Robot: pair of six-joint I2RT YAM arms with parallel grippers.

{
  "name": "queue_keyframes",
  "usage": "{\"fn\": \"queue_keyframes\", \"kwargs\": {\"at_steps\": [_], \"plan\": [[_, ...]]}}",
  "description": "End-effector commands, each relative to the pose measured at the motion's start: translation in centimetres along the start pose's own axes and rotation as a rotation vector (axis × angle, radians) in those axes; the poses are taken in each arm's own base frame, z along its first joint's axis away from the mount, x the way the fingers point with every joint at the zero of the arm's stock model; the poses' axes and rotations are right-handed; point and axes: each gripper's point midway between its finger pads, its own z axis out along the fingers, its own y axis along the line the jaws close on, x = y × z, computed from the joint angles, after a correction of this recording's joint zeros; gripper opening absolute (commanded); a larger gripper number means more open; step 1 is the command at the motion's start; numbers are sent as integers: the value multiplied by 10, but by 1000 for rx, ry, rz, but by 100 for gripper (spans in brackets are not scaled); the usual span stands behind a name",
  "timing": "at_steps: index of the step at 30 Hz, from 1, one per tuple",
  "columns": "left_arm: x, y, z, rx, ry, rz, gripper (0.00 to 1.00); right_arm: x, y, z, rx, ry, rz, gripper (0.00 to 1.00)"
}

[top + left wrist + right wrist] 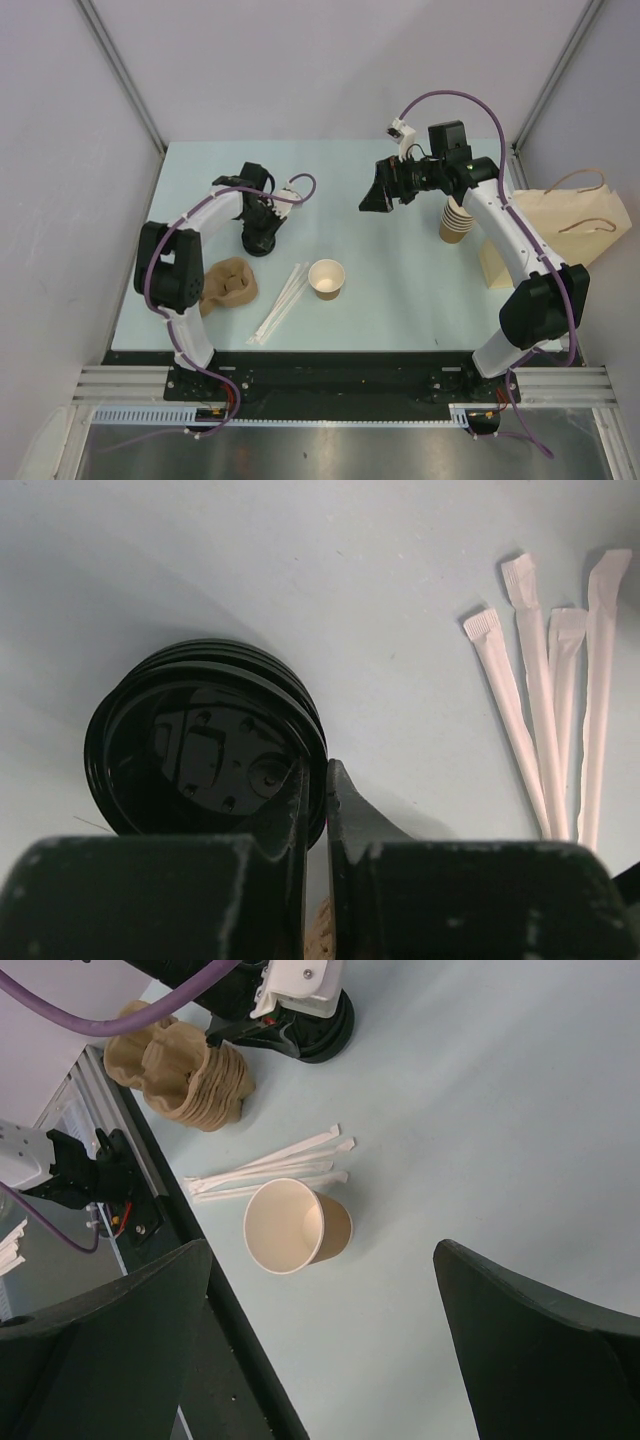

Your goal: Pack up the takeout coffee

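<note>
Seen from above, the left gripper [264, 225] sits on a stack of black lids [257, 246] at the tabletop's [400, 300] left. The lidless paper cup [327, 278] stands upright to its right, toward the near edge, beside the straws [283, 300]. In the left wrist view the fingers are nearly together, pinching the top lid's [190, 750] rim. The right gripper [322, 1260], spread wide and empty, overlooks the cup from farther off.
</note>
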Motion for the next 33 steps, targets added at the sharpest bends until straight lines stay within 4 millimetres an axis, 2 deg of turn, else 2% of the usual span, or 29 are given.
{"fn": "queue_keyframes", "kwargs": {"at_steps": [1, 5, 9, 11, 14, 15, 17, 18, 19, 21, 25, 26, 27, 28, 29, 30, 31, 32, 33], "plan": [[-18, -5, -32, -23, -68, 40, 2, -15, 7, -5, -16, -30, -41, 100], [-22, 0, -45, -70, -92, 55, 0, -15, 8, -5, -20, -30, -42, 100], [-24, 6, -48, -112, -106, 74, 0, -16, 8, -5, -19, -31, -43, 100], [-24, 5, -50, -112, -111, 80, 0, -16, 8, -5, -19, -31, -45, 100], [-35, -7, -64, -68, -175, 98, 0, -15, 8, -4, -18, -26, -55, 100], [-44, -26, -77, 5, -240, 113, 1, -16, 10, -5, -18, -27, -63, 100], [-60, -44, -99, 63, -332, 132, 1, -14, 11, -5, -14, -17, -72, 100], [-71, -62, -114, 132, -412, 150, 1, -18, 12, -7, -16, -21, -91, 100], [-79, -73, -137, 140, -483, 165, 2, -19, 14, -9, -20, -21, -103, 100], [-92, -100, -168, 233, -599, 192, 3, -23, 19, -15, -30, -15, -139, 100], [-99, -158, -231, 443, -782, 219, 3, -29, 28, -27, -15, -19, -183, 100], [-107, -162, -243, 451, -842, 248, 2, -31, 30, -30, -12, -23, -185, 100], [-103, -173, -246, 519, -854, 190, 3, -34, 35, -34, -24, -31, -184, 100], [-99, -190, -267, 574, -914, 216, 4, -34, 39, -36, -35, -32, -177, 100], [-112, -193, -291, 555, -1042, 321, 5, -34, 42, -39, -45, -39, -173, 100], [-103, -203, -283, 685, -1000, 157, 6, -36, 50, -43, -66, -52, -178, 100], [-102, -211, -292, 731, -1031, 166, 6, -37, 52, -44, -73, -64, -170, 100], [-109, -217, -322, 679, -1177, 314, 5, -39, 55, -46, -77, -77, -174, 100], [-104, -222, -319, 780, -1132, 187, 5, -42, 64, -53, -88, -103, -187, 100]]}}
